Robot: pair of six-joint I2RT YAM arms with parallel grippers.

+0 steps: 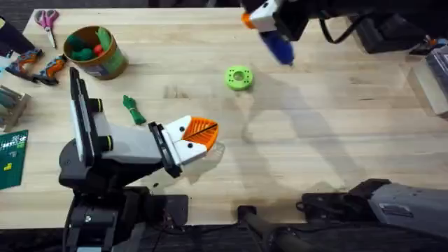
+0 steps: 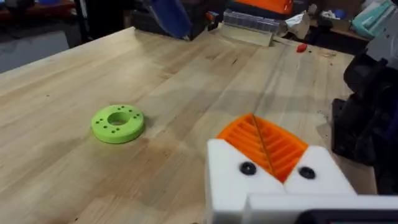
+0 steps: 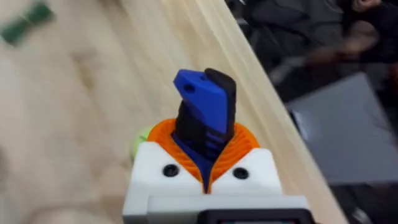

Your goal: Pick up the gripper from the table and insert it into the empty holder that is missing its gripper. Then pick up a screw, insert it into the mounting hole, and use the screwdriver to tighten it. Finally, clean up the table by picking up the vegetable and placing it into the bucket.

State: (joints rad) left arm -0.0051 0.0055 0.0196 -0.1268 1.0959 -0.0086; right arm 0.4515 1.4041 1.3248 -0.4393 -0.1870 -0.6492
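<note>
My right gripper (image 1: 253,19) is raised at the table's far side, shut on the blue screwdriver (image 1: 280,46). In the right wrist view the screwdriver (image 3: 205,109) stands up between the orange pads (image 3: 242,142) of the right gripper (image 3: 205,158). My left gripper (image 1: 201,133) rests low near the front middle of the table. Its orange pads (image 2: 273,146) are pressed together with nothing between them. The dark green vegetable (image 1: 133,110) lies on the table left of it. The olive bucket (image 1: 105,66) stands at the far left. The loose gripper, the empty holder and the screw are out of view.
A bright green ring disc (image 1: 239,78) lies mid-table, also seen as the disc (image 2: 118,123) ahead of my left gripper. Scissors (image 1: 47,19) and hand tools (image 1: 35,66) lie at the far left. A clear box (image 1: 432,80) sits at the right edge.
</note>
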